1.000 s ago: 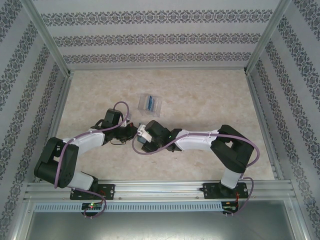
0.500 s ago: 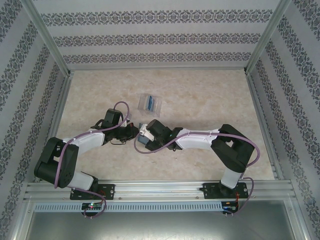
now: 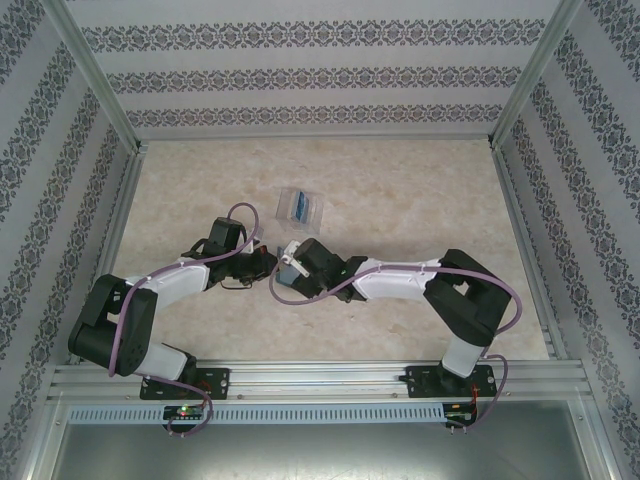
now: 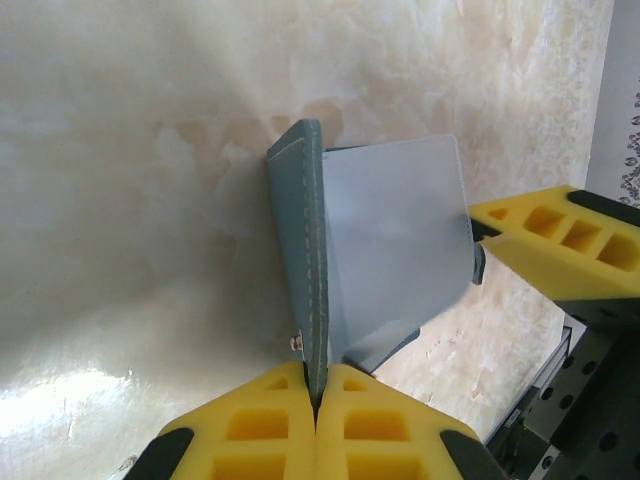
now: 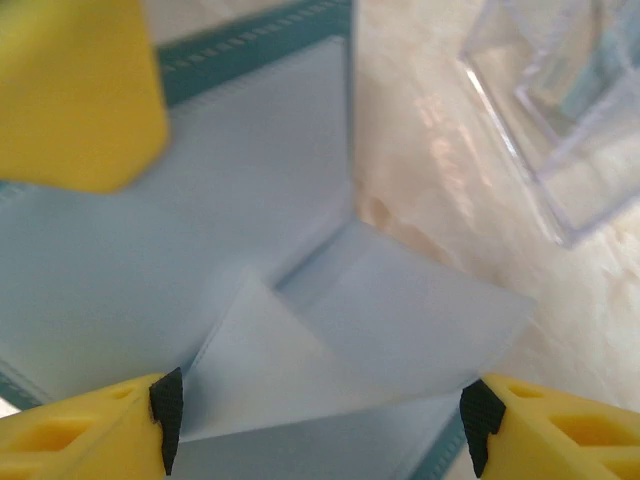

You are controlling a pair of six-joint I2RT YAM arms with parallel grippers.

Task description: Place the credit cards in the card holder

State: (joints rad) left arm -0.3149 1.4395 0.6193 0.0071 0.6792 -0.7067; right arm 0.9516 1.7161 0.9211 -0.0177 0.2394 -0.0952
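Observation:
A blue-grey folding wallet (image 4: 390,250) stands open on the table, with my left gripper (image 4: 318,390) shut on its stitched edge. My right gripper (image 5: 322,420) is open, its fingertips (image 5: 166,415) on either side of a pale blue flat piece (image 5: 340,340) inside the wallet (image 5: 250,160). Whether that piece is a card or a pocket flap is unclear. In the top view the two grippers, left (image 3: 262,262) and right (image 3: 283,272), meet mid-table. A clear box lies just beyond them with a blue credit card (image 3: 297,208) in it. It sits close at the upper right (image 5: 560,130) in the right wrist view.
The right gripper's yellow finger (image 4: 560,240) shows beside the wallet in the left wrist view, and the left gripper's finger (image 5: 80,90) shows in the right wrist view. Patterned walls and metal posts (image 3: 95,75) enclose the beige table (image 3: 420,190).
The right gripper has shifted slightly up and right at the wallet and its jaws have widened a little. The left gripper has stayed shut on the wallet.

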